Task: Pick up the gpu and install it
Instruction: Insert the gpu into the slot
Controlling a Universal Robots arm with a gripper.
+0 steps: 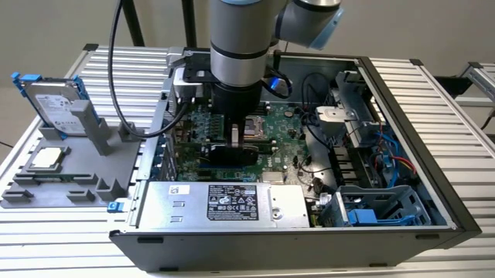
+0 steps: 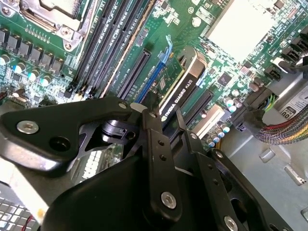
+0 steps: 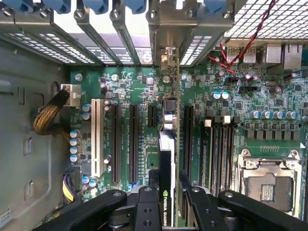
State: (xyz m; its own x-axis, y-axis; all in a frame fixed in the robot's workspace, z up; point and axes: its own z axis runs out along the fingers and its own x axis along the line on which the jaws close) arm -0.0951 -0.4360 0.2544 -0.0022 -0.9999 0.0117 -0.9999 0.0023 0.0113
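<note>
While your gripper [image 3: 166, 202] hangs inside the open PC case [image 1: 402, 145], its fingers [image 2: 153, 144] pinch the gpu [image 3: 166, 159] edge-on, upright, so the card's lower edge can meet a slot. Gpu sits over the motherboard [image 3: 211, 120], bracket end toward the rear slot covers [image 3: 120, 29]. Tight room: memory slots [image 3: 216, 149] one side, expansion slots [image 3: 132, 144] the other. Hard drive [image 1: 58, 107] waits outside on the surface [image 1: 448, 104].

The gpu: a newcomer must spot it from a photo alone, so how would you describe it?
Look inside the open computer case, at the green motherboard. The gpu stands on edge there between the gripper fingers, over the slots. Its black shroud sets it apart from the bare slots beside it.
</note>
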